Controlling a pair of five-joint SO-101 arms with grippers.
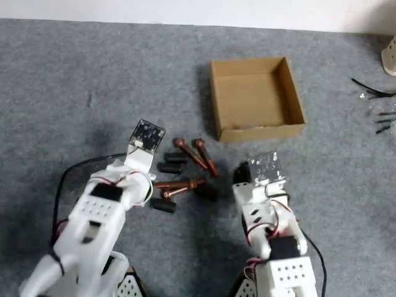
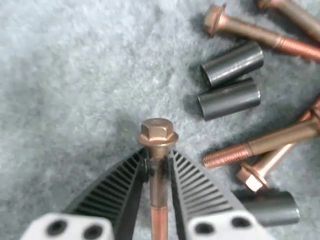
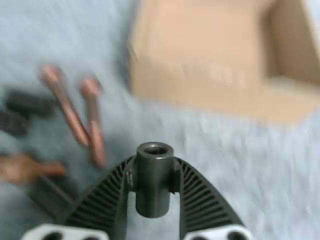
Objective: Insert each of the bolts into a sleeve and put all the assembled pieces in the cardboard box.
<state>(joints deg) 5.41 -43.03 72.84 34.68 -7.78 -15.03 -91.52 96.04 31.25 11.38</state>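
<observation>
Close in, the left gripper (image 2: 157, 152) is clenched on a copper bolt (image 2: 158, 135) and the right gripper (image 3: 154, 162) grasps a dark sleeve (image 3: 152, 190). From above, the cardboard box (image 1: 260, 131) sits right of centre, loose bolts (image 1: 192, 153) and sleeves (image 1: 172, 167) on the carpet (image 1: 93, 74) lower-left of it.

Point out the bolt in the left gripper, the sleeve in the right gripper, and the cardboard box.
Held bolt (image 2: 158, 134): left wrist view, on its hexagonal head.
Held sleeve (image 3: 153, 177): right wrist view, on its side wall.
Cardboard box (image 1: 263, 132): high view, on its near outer wall.
</observation>
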